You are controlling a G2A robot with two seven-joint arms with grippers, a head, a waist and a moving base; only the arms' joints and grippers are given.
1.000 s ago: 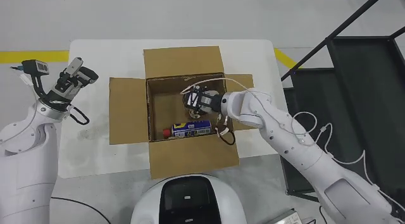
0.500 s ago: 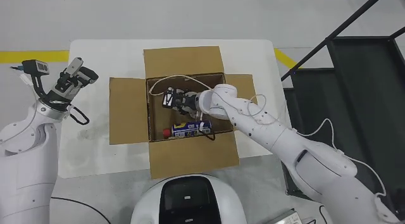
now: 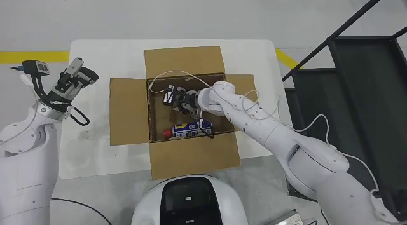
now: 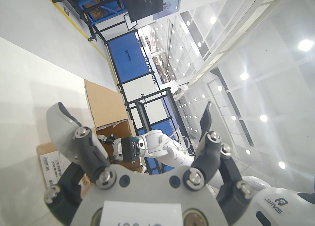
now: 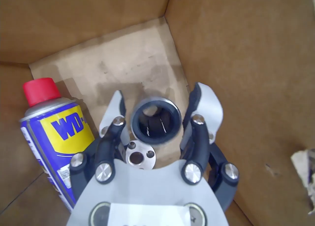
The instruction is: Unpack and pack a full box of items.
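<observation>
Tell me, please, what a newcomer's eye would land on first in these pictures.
A blue-and-yellow spray can with a red cap lies in the open cardboard box. The right gripper is down inside the box beside it, open, with a dark ring between its jaws. The left gripper hangs open at the table edge.

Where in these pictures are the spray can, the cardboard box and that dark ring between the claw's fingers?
spray can [image 5: 56, 133], right wrist view, on its blue-and-yellow side.
cardboard box [image 3: 184, 63], top view, on its far flap.
dark ring [image 5: 134, 124], right wrist view, on its rim.
</observation>
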